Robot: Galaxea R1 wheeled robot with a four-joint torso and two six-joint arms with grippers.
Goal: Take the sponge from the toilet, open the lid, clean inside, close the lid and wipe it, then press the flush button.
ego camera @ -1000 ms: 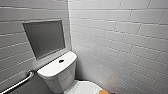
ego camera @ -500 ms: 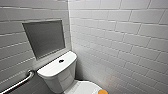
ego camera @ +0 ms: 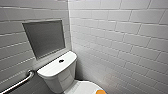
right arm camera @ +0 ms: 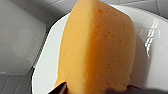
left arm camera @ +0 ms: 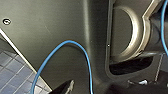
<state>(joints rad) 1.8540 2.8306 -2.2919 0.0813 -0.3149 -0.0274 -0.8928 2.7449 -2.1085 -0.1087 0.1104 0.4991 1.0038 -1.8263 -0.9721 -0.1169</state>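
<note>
The white toilet (ego camera: 59, 72) stands in the corner, with the dark round flush button (ego camera: 61, 60) in the middle of the tank top. At the picture's lower edge the lid (ego camera: 85, 87) lies shut, and the orange sponge (ego camera: 101, 92) rests on it. In the right wrist view the sponge (right arm camera: 100, 47) looms very close over the white lid (right arm camera: 150, 50). My right gripper (right arm camera: 98, 91) is open, one dark fingertip (right arm camera: 58, 89) beside the sponge's near end. My left gripper (left arm camera: 100, 88) hangs open by the robot's dark body with nothing in it.
White tiled walls close in on both sides of the toilet. A grey recessed panel (ego camera: 45, 37) sits above the tank. A metal grab bar (ego camera: 18, 83) runs along the left wall. A blue cable (left arm camera: 82, 53) loops past the left wrist above a dark tiled floor (left arm camera: 12, 72).
</note>
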